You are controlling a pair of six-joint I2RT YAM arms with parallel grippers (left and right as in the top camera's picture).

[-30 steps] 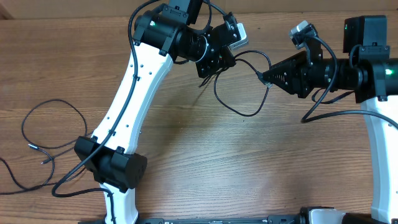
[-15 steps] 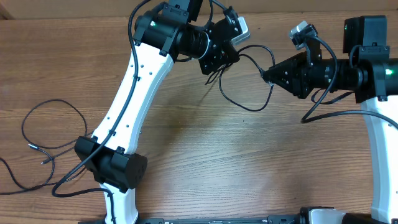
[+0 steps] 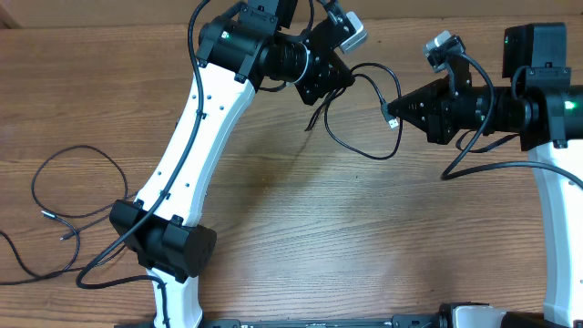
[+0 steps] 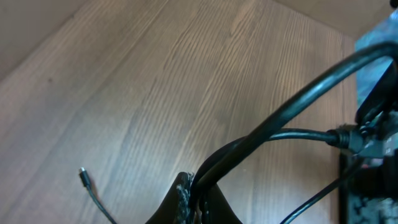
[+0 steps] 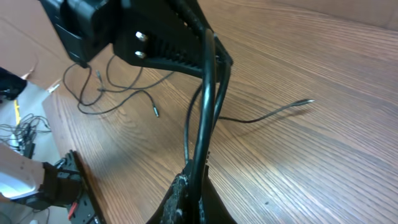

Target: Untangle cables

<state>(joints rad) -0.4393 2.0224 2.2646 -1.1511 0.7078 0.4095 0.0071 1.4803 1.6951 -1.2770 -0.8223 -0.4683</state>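
One black cable (image 3: 375, 158) hangs between the two arms near the far edge of the tabletop (image 3: 273, 210), towards its right half. The left gripper (image 3: 324, 89) has its jaws closed on one part of this cable. The right gripper (image 3: 390, 112), just to its right and apart from it, is clamped on another part, with a small connector showing right at its tip. Between the two grips the cable sags in an open loop towards the middle of the tabletop. In the left wrist view the cable (image 4: 292, 102) rises out of the closed fingers (image 4: 186, 196) and runs up to the right, and a thin plug end (image 4: 83, 176) lies on the wood below. In the right wrist view the cable (image 5: 205, 99) runs straight up from the pinched fingers (image 5: 180, 193) to the left gripper (image 5: 155, 37), and a free end (image 5: 308, 101) rests on the wood to the right. The other cables (image 3: 55, 217) lie in loose loops by the left edge of the tabletop, well apart from both grippers.
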